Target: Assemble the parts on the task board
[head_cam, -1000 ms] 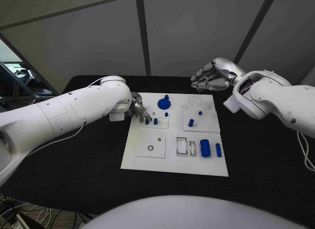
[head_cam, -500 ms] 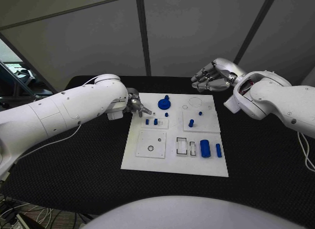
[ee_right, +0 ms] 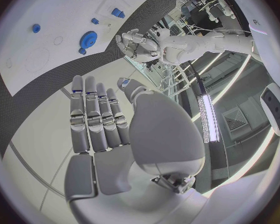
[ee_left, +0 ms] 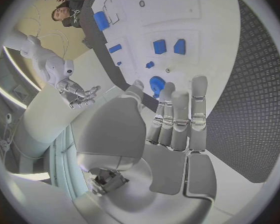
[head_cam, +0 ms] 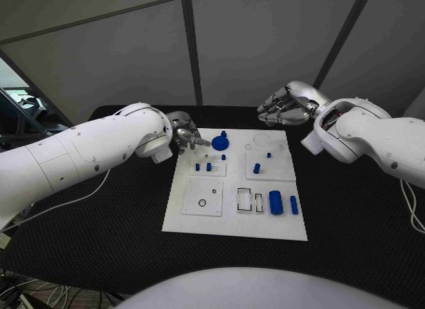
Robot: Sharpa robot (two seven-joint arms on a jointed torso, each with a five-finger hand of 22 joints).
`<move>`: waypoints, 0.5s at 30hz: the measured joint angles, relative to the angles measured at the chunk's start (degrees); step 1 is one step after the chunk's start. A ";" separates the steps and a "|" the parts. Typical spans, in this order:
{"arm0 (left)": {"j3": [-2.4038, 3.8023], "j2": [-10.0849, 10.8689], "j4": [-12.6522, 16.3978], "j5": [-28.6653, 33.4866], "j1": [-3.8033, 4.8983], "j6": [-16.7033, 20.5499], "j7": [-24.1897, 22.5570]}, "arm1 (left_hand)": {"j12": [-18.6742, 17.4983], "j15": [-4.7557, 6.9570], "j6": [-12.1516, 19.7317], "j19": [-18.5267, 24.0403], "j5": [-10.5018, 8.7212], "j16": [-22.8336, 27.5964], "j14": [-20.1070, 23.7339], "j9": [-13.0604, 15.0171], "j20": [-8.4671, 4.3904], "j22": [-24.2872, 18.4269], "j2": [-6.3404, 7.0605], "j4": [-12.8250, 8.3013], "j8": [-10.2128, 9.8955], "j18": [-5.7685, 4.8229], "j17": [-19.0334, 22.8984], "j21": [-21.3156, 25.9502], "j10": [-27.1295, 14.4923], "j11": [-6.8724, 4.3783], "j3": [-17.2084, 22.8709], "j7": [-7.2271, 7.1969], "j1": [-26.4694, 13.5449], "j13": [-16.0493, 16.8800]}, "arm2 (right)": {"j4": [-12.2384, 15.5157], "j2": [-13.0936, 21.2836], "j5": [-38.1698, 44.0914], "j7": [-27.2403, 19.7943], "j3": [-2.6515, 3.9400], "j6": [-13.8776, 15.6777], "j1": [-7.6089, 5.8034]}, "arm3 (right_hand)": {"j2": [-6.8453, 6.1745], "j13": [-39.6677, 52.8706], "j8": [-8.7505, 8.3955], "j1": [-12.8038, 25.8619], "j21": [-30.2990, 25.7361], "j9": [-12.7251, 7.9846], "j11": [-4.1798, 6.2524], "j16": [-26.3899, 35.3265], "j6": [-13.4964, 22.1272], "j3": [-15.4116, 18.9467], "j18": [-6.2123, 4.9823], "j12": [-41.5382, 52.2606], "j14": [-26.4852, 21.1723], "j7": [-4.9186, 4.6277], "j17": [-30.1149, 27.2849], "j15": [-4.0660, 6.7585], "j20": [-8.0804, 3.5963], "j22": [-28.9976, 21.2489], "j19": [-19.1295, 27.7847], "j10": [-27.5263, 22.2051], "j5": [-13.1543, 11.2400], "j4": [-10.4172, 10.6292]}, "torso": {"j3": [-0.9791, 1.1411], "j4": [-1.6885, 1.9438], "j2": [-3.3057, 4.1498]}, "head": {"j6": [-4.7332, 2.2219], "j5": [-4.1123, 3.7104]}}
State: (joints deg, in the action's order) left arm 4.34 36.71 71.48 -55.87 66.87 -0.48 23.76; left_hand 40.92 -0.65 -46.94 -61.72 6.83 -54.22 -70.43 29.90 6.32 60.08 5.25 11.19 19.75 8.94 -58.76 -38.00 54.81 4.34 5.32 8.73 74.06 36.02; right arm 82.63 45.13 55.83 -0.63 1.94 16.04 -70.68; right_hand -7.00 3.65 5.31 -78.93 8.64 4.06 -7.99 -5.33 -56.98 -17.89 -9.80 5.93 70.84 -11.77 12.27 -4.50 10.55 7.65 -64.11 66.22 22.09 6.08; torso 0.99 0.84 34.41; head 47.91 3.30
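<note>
The white task board [head_cam: 203,219] lies in the middle of the black table. At its far end sits a blue gear [head_cam: 221,141]. Two short blue pegs [head_cam: 203,167] stand in a raised tile near the left edge, and another peg [head_cam: 257,168] stands to their right. A blue cylinder [head_cam: 277,201] and a blue bar [head_cam: 293,205] lie at the near right. My left hand [head_cam: 187,136] hovers just left of the gear, fingers straight and apart from the thumb [ee_left: 171,124], holding nothing. My right hand [head_cam: 285,108] hangs beyond the board's far edge, its fingers [ee_right: 96,117] extended and empty.
A tile with a small round hole [head_cam: 203,196] and a pair of narrow rectangular slots [head_cam: 250,198] take up the board's near half. Black table mat [head_cam: 101,225] surrounds the board on all sides. Grey wall panels rise behind the table.
My left hand has moved away from the two short pegs toward the far end of the board, ending beside the blue gear. The right hand has stayed put.
</note>
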 measured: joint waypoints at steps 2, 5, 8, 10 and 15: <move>-0.78 0.03 0.45 -0.31 -0.26 2.48 -3.50 | -2.37 -0.65 0.90 2.51 0.00 6.04 5.43 -1.58 0.63 -2.13 -0.20 -2.09 -0.88 0.01 5.24 3.51 -2.96 0.78 1.35 0.47 5.00 -2.14 | 0.00 0.00 0.00 -0.01 0.00 0.00 0.00 | 0.00 0.00 0.00 0.00 -0.23 0.00 0.00 0.00 0.00 0.00 0.00 0.00 0.00 0.00 0.00 0.00 0.00 -0.04 0.00 0.00 0.19 0.00 | 0.01 -0.04 -0.01 | -0.19 -0.16; -1.66 -0.14 0.79 -1.76 -0.83 5.92 -8.68 | -6.31 -1.50 1.19 4.13 0.00 9.05 8.71 -4.28 1.28 -4.24 0.12 -4.28 -2.32 2.53 8.74 6.46 -5.29 1.42 3.49 0.59 9.80 -6.23 | 0.00 0.00 0.00 -0.04 0.00 0.01 0.00 | 0.00 0.00 0.00 0.00 -0.23 0.00 0.00 0.00 0.00 0.00 0.00 0.00 0.00 0.00 -0.06 0.00 0.00 -0.05 0.00 0.00 0.21 0.00 | 0.01 -0.09 -0.01 | -0.41 -0.45; -2.60 -0.73 0.73 -4.34 -1.54 9.85 -14.47 | -9.70 -1.50 0.31 3.62 0.00 9.13 8.74 -7.59 1.68 -5.20 1.16 -5.16 -3.79 2.63 11.25 7.24 -5.48 1.62 6.06 0.80 11.88 -10.90 | 0.03 0.00 0.00 -0.08 0.00 0.02 0.00 | 0.00 0.00 0.00 0.00 -0.23 0.00 0.00 0.00 0.00 0.00 -0.01 0.00 0.00 0.00 -0.06 0.00 0.00 -0.11 0.00 0.00 0.21 0.00 | -0.01 -0.10 0.01 | -0.65 -0.68; -3.00 -1.25 0.50 -6.38 -1.98 12.11 -17.74 | -10.90 -1.25 -0.32 2.00 0.00 7.41 6.85 -9.16 1.41 -5.00 1.46 -5.49 -4.49 2.60 11.75 6.54 -5.21 1.68 7.30 0.59 12.29 -12.94 | 0.04 -0.02 0.00 -0.11 0.00 0.02 0.00 | 0.00 0.00 0.00 0.00 -0.23 0.00 0.00 0.00 0.00 0.00 0.00 0.00 0.00 0.00 -0.06 0.00 0.00 -0.11 0.00 0.00 0.21 0.00 | -0.02 -0.10 0.04 | -0.82 -0.86; -3.85 -2.78 -0.86 -12.25 -2.47 14.91 -21.98 | -13.10 -0.54 -2.84 -5.82 0.00 -5.40 -2.52 -13.06 0.62 0.81 3.08 -5.42 -5.99 -0.95 5.02 -3.26 -2.76 1.00 10.34 0.07 11.26 -17.76 | 0.05 -0.08 0.00 -0.18 -0.02 0.02 0.01 | 0.00 0.00 0.00 0.00 -0.23 0.00 0.13 0.00 0.00 0.00 0.00 0.00 0.00 0.00 -0.10 0.00 0.00 -0.11 0.00 -0.13 0.21 0.00 | -0.04 -0.10 0.09 | -1.05 -1.01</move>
State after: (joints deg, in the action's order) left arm 0.49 33.94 70.63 -68.12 64.40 14.43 1.78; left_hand 27.82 -1.19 -49.78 -67.54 6.84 -59.62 -72.95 16.84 6.94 60.88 8.32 5.77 13.76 7.99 -53.74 -41.26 52.05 5.34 15.66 8.80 85.32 18.26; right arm 82.68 45.05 55.83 -0.81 1.92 16.06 -70.67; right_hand -7.00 3.65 5.31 -78.93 8.41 4.06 -7.86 -5.33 -56.98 -17.89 -9.80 5.93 70.84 -11.77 12.17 -4.50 10.55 7.55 -64.11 66.09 22.29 6.08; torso 0.95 0.74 34.50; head 46.85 2.30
